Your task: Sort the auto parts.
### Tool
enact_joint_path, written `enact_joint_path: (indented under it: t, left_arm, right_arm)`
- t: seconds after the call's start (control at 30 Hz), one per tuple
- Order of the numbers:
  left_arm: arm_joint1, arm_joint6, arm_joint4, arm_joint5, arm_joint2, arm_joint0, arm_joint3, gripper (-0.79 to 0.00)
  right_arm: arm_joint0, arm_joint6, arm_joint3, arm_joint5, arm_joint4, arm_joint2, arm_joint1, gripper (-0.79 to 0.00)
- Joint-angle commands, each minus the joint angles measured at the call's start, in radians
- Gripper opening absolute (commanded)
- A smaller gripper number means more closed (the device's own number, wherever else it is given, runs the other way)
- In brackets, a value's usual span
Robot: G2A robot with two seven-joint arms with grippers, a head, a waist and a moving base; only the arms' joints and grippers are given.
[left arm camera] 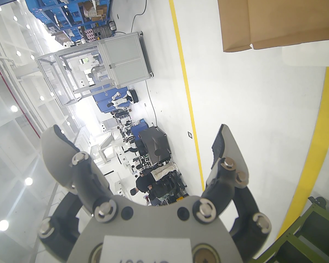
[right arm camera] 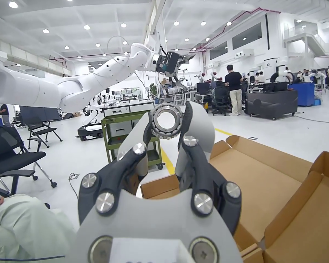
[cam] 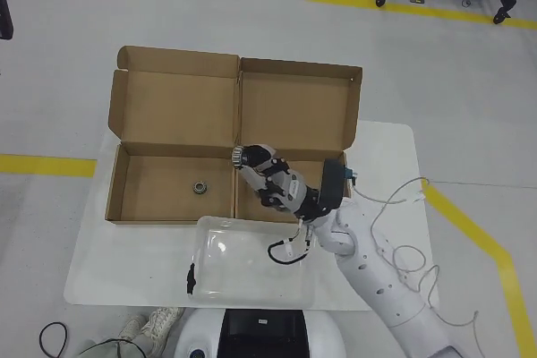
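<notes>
**Bearing two, about to drop**

Left gripper (left arm camera: pixel 138 135) is wide open and empty. Two bearings: the small bearing (cam: pixel 200 187) lies in the left box (cam: pixel 130 192), and the big bearing (right arm camera: pixel 166 121) is pinched in the right gripper (right arm camera: pixel 167 123) above the boxes' shared wall. I'd move clear over one box and go low, then release. Two boxes counting the right box (cam: pixel 295 107), and one bin (cam: pixel 242 268).

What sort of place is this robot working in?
Probably a large robotics workshop or test hall: it has yellow floor lines, blue storage racks and rows of desks with monitors.
</notes>
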Motion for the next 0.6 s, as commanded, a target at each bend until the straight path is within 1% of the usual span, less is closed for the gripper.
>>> enact_joint_path:
  t: [0.0,0.27,0.57]
  left_arm:
    - [0.000,0.000,0.000,0.000,0.000,0.000,0.000,0.000]
    - [0.000,0.000,0.000,0.000,0.000,0.000,0.000,0.000]
    - [0.000,0.000,0.000,0.000,0.000,0.000,0.000,0.000]
  right_arm:
    - [0.025,0.046,0.031,0.032,0.004,-0.019,-0.007,-0.785]
    - [0.104,0.264,0.125,0.160,0.045,-0.087,-0.039,-0.785]
    - [0.202,0.476,0.224,0.249,0.060,-0.182,-0.083,-0.785]
